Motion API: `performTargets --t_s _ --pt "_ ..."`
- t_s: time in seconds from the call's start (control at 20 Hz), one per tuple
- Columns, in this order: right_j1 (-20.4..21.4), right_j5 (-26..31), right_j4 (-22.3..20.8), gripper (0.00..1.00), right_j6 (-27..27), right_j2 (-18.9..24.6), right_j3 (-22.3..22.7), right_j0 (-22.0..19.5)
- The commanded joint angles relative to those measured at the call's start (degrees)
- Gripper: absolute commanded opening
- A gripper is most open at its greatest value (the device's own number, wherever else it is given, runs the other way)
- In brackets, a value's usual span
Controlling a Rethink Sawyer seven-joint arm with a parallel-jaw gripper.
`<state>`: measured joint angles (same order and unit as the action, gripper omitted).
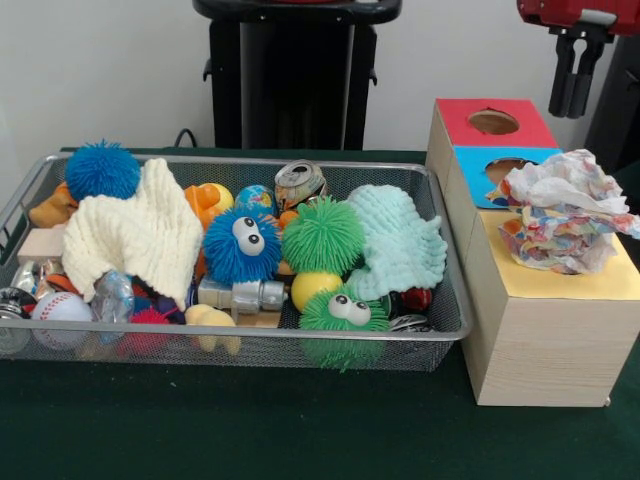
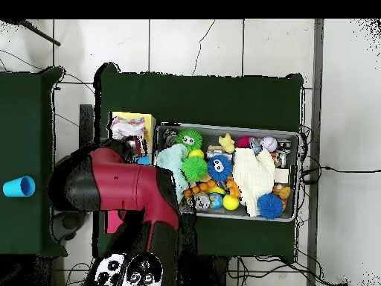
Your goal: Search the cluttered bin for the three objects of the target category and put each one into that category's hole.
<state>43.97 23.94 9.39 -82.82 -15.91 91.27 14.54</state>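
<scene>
Crumpled, patterned paper (image 1: pixel 562 210) sits on the yellow top (image 1: pixel 600 282) of the wooden sorting box (image 1: pixel 540 345), right over the place where a yellow hole would be, so we cannot see that hole at all. It looks as if it rests on or is partly pushed into the opening; we cannot tell which, nor whether it is one piece or several. We judge paper or crumpled waste to be the target category, though nothing in the pictures states it.

The red hole (image 1: pixel 493 122) and the blue hole (image 1: pixel 505 166) stand open and show nothing inside. The gripper (image 1: pixel 573 75) hangs above the box's far end, near the red section. Its jaws are empty, the two dark fingers hanging side by side with only a narrow gap, seemingly closed. In the overhead view the arm (image 2: pixel 123 186) covers most of the box's red and blue sections, leaving mainly the yellow end (image 2: pixel 132 123) showing.

The wire bin (image 1: pixel 445 330), along the worktop's middle, is full: spiky balls in blue (image 1: pixel 241 245) and green (image 1: pixel 322 236), two knitted cloths (image 1: pixel 130 235), a crushed can (image 1: pixel 300 184), a baseball (image 1: pixel 60 306). We see no further paper among them, though some could lie buried. By our reading, at least one item is delivered and the search of the bin remains.
</scene>
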Motion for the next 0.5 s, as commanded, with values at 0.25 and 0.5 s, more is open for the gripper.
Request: performTargets --t_s 0.25,0.5 --pt "-2.4 -1.9 -0.7 0.00 -10.2 5.1 3.0 -0.9" --pt "-2.8 -2.2 -0.5 0.00 -10.7 5.2 2.9 -0.8"
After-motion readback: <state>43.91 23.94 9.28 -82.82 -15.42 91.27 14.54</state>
